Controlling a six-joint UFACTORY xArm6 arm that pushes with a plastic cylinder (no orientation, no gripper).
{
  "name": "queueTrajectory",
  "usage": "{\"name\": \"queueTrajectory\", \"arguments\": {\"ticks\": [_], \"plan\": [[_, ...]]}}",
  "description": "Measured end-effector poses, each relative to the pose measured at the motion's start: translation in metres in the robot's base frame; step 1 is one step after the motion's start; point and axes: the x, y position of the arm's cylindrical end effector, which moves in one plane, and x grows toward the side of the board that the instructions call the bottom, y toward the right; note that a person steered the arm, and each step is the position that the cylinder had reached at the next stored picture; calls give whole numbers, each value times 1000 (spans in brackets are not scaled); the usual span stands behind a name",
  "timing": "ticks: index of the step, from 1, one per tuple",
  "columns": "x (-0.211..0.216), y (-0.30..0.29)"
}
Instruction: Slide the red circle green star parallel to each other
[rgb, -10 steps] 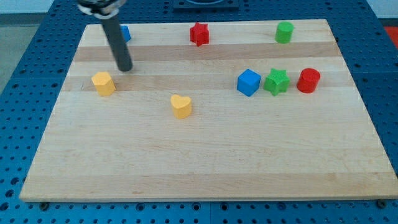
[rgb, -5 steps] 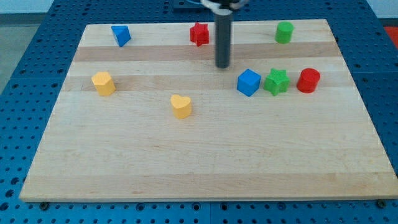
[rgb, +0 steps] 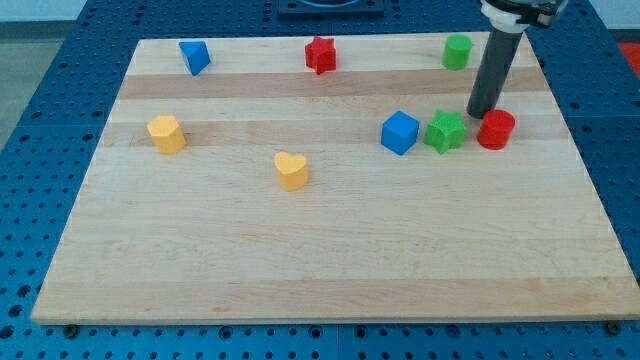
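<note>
Wooden surface (rgb: 330, 270), pale and banded, lies on a blue perforated base (rgb: 40, 150).

Nearest on it is a yellow heart (rgb: 291, 171), left of centre. A little farther and well to the left sits a yellow block (rgb: 167, 133), its shape hard to make out.

On the right side, three blocks form a row running left to right: a blue cube (rgb: 399, 132), the green star (rgb: 445, 131) and the red circle (rgb: 496, 130). The cube and star are just beside each other, perhaps touching; the star and circle are close with a narrow gap between them.

The dark rod (rgb: 492, 70) comes down from the far right, leaning slightly. Its tip (rgb: 480, 115) rests just behind the gap between star and circle, at the circle's far-left edge; whether it touches the circle cannot be told. The arm carries no fingers, so nothing is grasped.

Farthest back, along the far edge, stand a blue triangle (rgb: 194, 56) at left, a red star (rgb: 320, 54) near the middle, and a green cylinder (rgb: 458, 51) at right, just left of the rod.
</note>
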Motion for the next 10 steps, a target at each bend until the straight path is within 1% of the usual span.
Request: {"name": "queueTrajectory", "arguments": {"ticks": [1, 2, 3, 4, 5, 6, 7, 8, 9, 10], "plan": [[7, -2], [26, -11], [41, -26], [43, -48], [56, -61], [81, -60], [105, -42], [107, -4], [95, 17], [83, 17]]}}
